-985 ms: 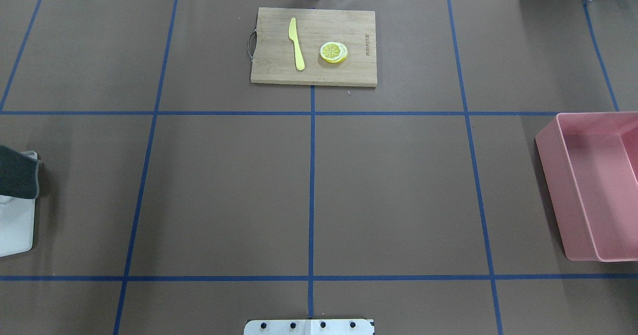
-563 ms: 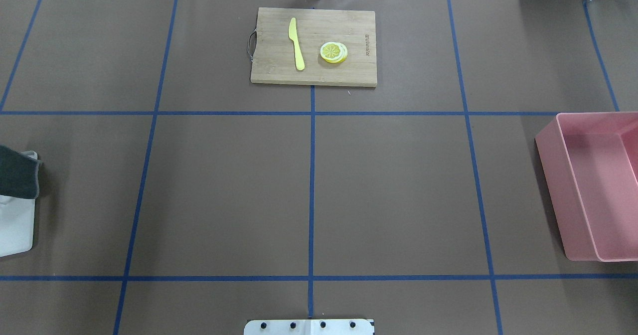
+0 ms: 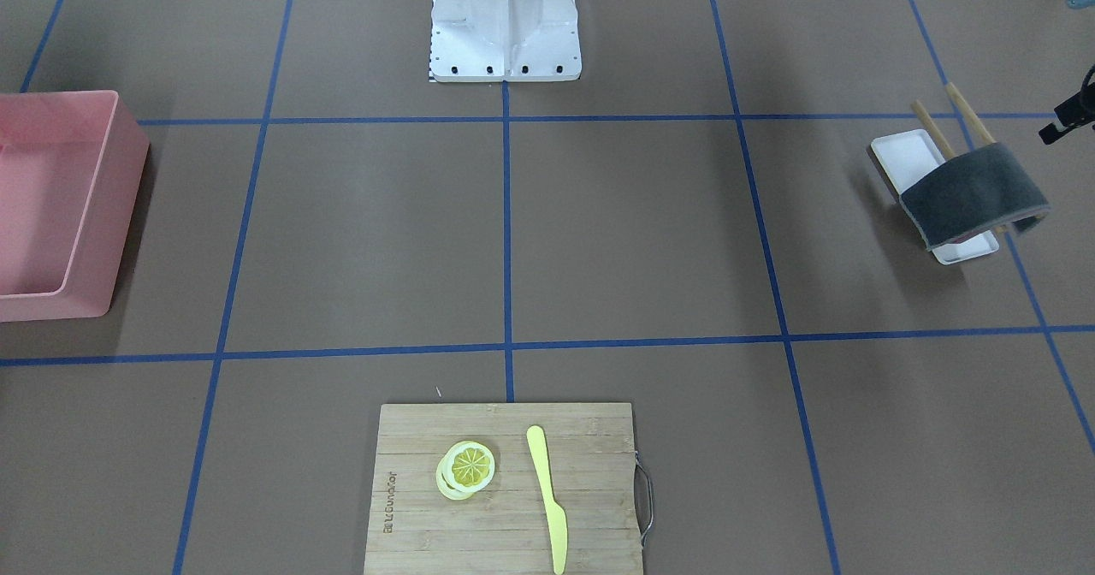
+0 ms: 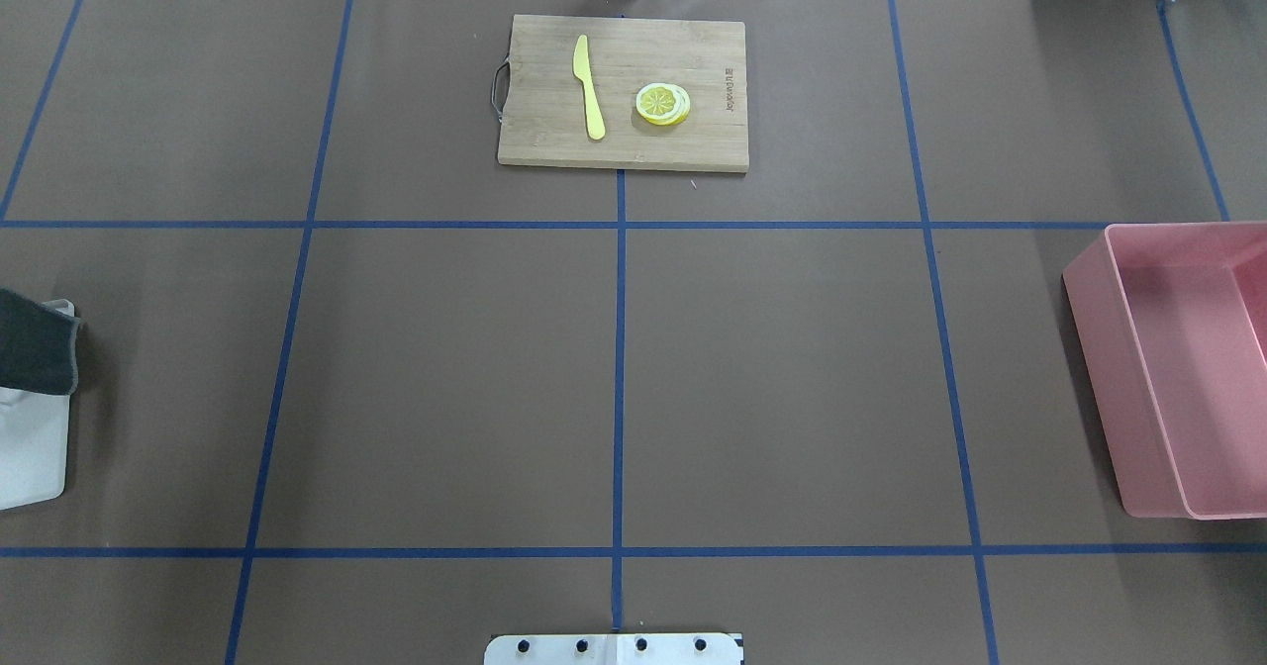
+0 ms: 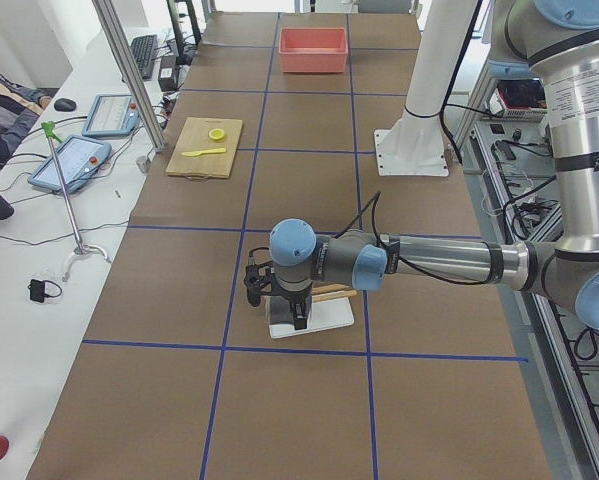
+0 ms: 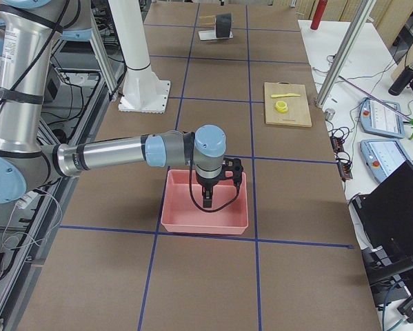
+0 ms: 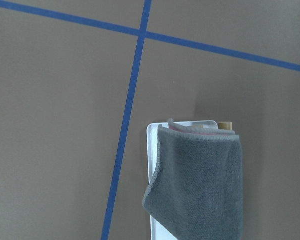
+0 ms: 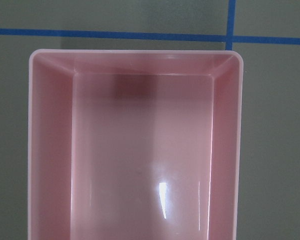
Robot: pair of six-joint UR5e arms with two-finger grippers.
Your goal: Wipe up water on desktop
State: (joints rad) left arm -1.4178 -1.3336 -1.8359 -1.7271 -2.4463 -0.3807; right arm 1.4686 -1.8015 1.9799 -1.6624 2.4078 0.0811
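The desktop (image 4: 445, 378) is a matte brown surface crossed by blue tape lines; I see no water on it. A grey cloth (image 3: 971, 194) hangs over a wooden rack (image 3: 932, 134) on a white tray (image 3: 907, 156) at the robot's far left; it also shows in the left wrist view (image 7: 200, 185). My left gripper (image 5: 286, 312) hovers over that tray and is open. My right gripper (image 6: 207, 200) hangs over the pink bin (image 6: 203, 224) and is open too.
The pink bin (image 4: 1089, 348) stands empty at the right edge. A bamboo cutting board (image 4: 693, 51) at the far middle holds a yellow knife (image 4: 591, 91) and lemon slices (image 4: 663, 104). The white robot base (image 3: 505, 27) stands at the near middle edge.
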